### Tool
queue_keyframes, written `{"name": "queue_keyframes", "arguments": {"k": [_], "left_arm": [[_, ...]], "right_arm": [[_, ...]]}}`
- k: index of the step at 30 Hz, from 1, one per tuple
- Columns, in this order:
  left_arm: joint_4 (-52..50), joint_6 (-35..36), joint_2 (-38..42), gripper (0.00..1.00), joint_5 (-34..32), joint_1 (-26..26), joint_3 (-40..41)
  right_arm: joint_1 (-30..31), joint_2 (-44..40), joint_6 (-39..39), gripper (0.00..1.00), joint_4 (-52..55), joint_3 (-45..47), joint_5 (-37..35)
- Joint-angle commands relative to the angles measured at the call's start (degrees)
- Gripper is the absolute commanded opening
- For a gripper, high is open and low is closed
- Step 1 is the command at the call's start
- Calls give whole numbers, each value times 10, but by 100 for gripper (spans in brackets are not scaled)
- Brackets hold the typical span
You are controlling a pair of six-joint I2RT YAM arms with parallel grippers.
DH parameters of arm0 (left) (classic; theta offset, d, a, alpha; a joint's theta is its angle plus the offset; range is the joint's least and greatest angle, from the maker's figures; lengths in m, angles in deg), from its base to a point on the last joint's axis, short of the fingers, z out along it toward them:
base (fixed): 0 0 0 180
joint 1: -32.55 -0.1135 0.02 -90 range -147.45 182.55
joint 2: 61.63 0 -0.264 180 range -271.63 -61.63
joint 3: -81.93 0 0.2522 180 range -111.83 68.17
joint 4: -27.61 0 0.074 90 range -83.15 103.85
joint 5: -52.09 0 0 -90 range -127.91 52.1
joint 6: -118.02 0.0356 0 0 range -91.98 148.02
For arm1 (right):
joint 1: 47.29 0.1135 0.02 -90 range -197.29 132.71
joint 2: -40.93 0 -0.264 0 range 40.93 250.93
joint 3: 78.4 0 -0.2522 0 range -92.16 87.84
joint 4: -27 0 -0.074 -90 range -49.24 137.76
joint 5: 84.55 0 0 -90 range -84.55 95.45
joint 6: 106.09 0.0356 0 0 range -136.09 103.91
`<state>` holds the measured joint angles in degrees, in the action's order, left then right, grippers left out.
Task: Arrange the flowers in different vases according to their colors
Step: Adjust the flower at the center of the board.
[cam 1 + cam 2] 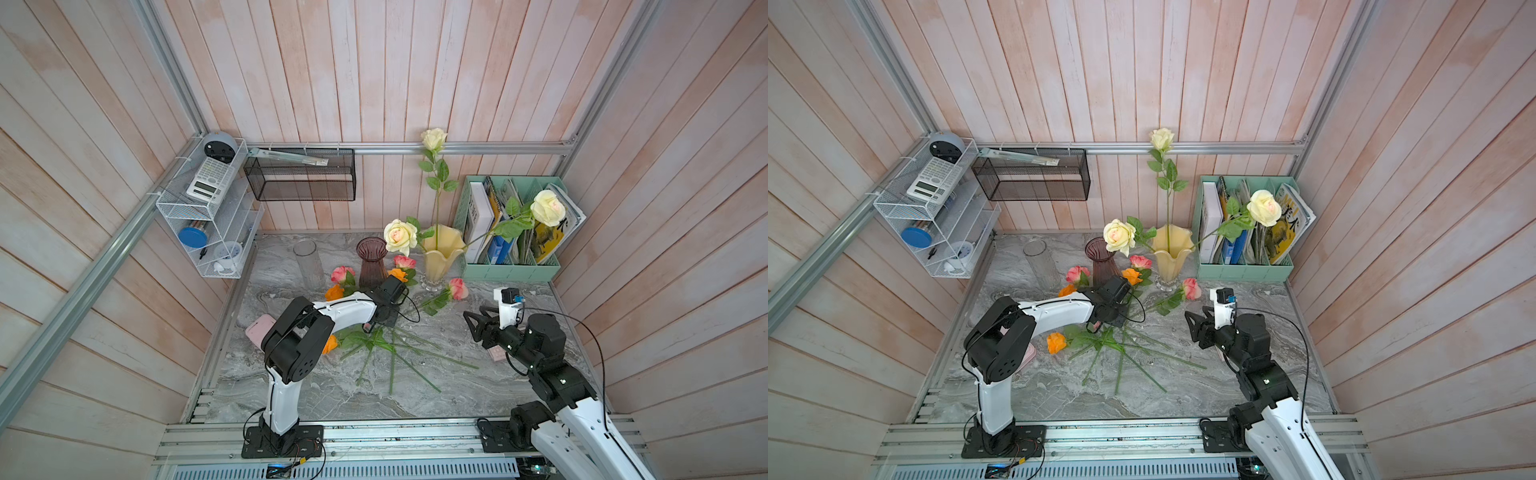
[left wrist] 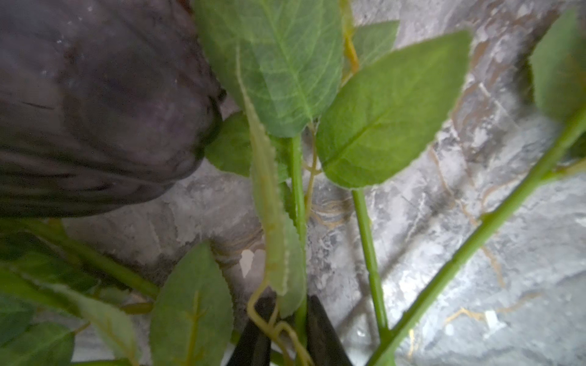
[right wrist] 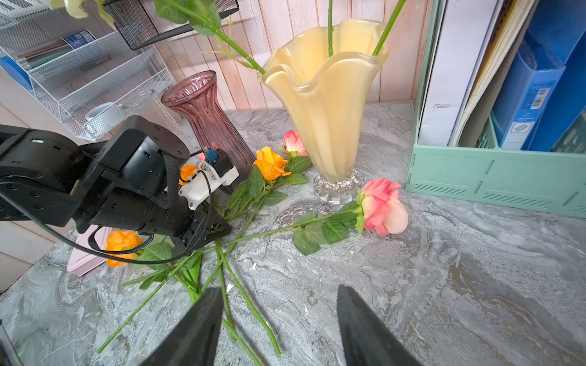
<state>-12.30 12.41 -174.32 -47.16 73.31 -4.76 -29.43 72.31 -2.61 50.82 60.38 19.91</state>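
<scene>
Three cream flowers (image 1: pixel 400 237) stand in the pale yellow vase (image 1: pixel 440 253). The purple vase (image 1: pixel 372 262) and the clear vase (image 1: pixel 309 264) hold nothing. Pink flowers (image 1: pixel 458 288) and orange flowers (image 1: pixel 398 274) lie on the marble with their stems crossed (image 1: pixel 395 353). In front of the purple vase (image 2: pixel 95 111), my left gripper (image 2: pixel 290 313) reaches down into the pile, shut on a green flower stem (image 2: pixel 298 196); that stem's bloom is hidden. My right gripper (image 3: pixel 279 290) hangs open over bare marble, right of the stem ends.
A mint-green file holder (image 1: pixel 511 266) with books stands at the back right beside the yellow vase. A pink flat thing (image 1: pixel 259 328) lies under my left arm. A white wire rack (image 1: pixel 208 216) and a black mesh basket (image 1: pixel 301 174) hang on the walls.
</scene>
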Motion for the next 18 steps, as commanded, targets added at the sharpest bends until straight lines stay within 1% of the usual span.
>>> {"name": "queue_keyframes", "arguments": {"k": [1,11,18], "left_arm": [[7,-4,31,21,7,-3,9],[20,-9,98,21,9,2,33],[12,-15,142,21,14,18,53]], "right_arm": [[3,-3,3,63,-14,6,7],[3,-4,4,63,-17,7,13],[3,-4,3,63,-16,7,13]]}}
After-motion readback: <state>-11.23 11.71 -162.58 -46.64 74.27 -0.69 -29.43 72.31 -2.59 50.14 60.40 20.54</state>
